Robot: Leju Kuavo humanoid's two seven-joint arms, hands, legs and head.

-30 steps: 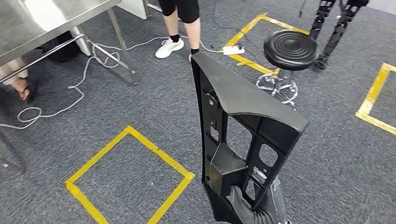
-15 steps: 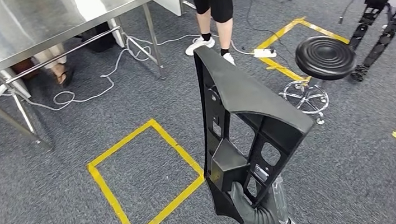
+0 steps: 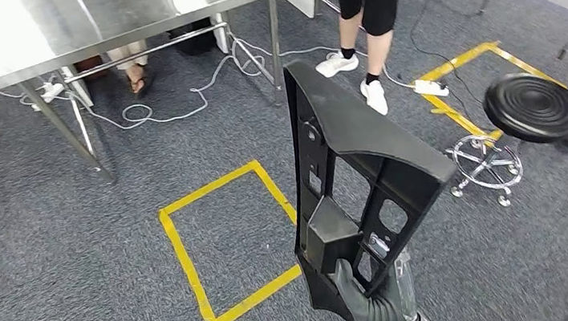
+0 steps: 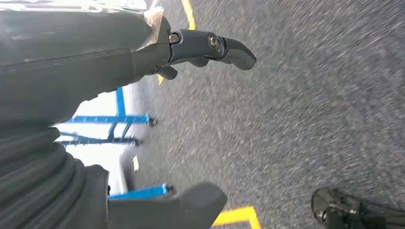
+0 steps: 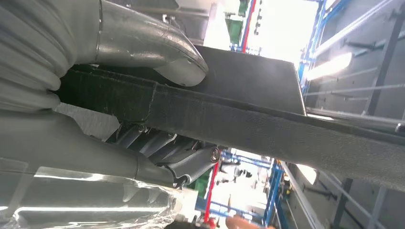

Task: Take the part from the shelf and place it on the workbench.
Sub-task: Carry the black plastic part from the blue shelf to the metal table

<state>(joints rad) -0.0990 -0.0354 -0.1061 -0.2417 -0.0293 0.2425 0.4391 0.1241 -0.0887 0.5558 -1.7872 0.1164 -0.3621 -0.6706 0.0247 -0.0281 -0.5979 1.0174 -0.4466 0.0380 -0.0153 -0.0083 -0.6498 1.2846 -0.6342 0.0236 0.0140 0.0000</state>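
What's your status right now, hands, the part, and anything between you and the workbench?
Right hand grips the black part, held upright. Left hand open, empty. Steel workbench ahead; a person stands at its right end, stool off right.

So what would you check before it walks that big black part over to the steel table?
1. Grip: right robot hand holds the black part at its lower end. Ok.
2. Part upright, off the floor. Ok.
3. Left robot hand free, fingers apart. Ok.
4. Steel workbench top bare where visible. Ok.
5. Path: cables, a person and a stool nearby. Not ok.
6. Grip firmness. Cannot tell.
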